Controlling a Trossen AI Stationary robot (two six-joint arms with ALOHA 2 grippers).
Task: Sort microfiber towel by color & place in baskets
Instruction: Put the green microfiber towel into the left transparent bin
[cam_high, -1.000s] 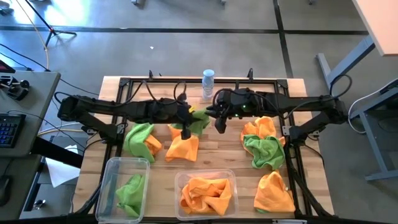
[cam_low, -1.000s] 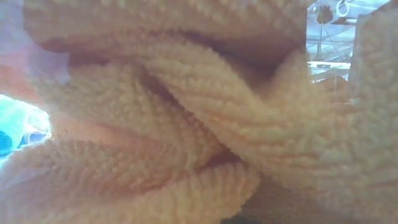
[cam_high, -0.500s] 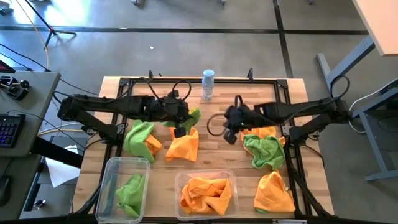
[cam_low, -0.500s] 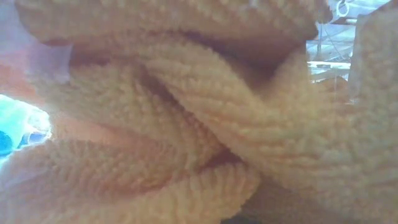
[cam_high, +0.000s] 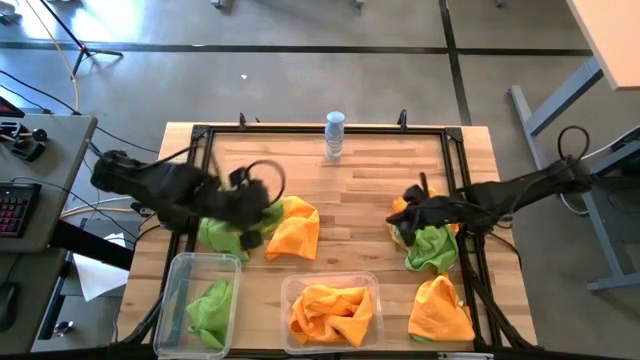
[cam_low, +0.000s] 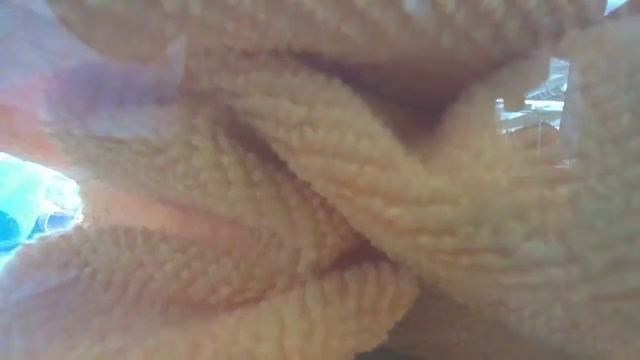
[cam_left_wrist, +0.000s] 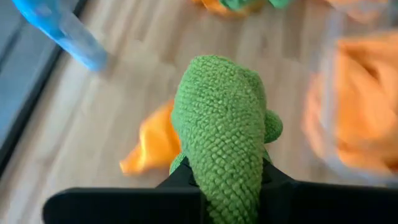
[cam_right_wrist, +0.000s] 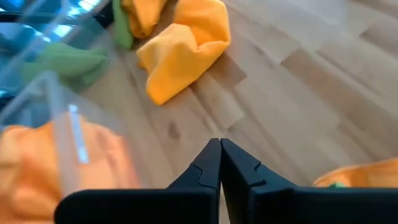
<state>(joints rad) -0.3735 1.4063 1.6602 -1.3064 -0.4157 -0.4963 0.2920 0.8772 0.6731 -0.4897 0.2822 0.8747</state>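
Note:
My left gripper (cam_high: 250, 230) (cam_left_wrist: 224, 186) is over the table's left part, shut on a green towel (cam_left_wrist: 221, 124). Beside it lie another green towel (cam_high: 222, 228) and an orange towel (cam_high: 295, 232) (cam_left_wrist: 152, 146). The narrow basket (cam_high: 198, 298) holds a green towel; the wide basket (cam_high: 330, 308) holds orange towels, which fill the low view (cam_low: 320, 180). My right gripper (cam_high: 405, 215) (cam_right_wrist: 220, 152) is shut and holds nothing, over bare wood beside the right-hand pile of orange and green towels (cam_high: 430, 240). Another orange towel (cam_high: 440, 310) lies near the right front corner. My left gripper pinches the green towel between its two fingers (cam_left_wrist: 273, 180). A rounded bunch (cam_left_wrist: 217, 106) of it sticks out forward past the fingertips. One layer or several, I cannot tell. In the left wrist view the bunch is above the table and the orange towel, not resting on them.
A small clear bottle (cam_high: 334, 135) stands at the table's far edge. A black frame (cam_high: 320, 128) runs around the table. Bare wood (cam_high: 355, 190) shows in the middle between the two arms. Desks and cables stand beyond the table's left and right sides.
My left gripper has drawn back from the table's middle toward the left and near edge, taking with it the green towel that it already held in the air near the centre. My right gripper has moved from the centre toward the right edge and the right-hand towel pile.

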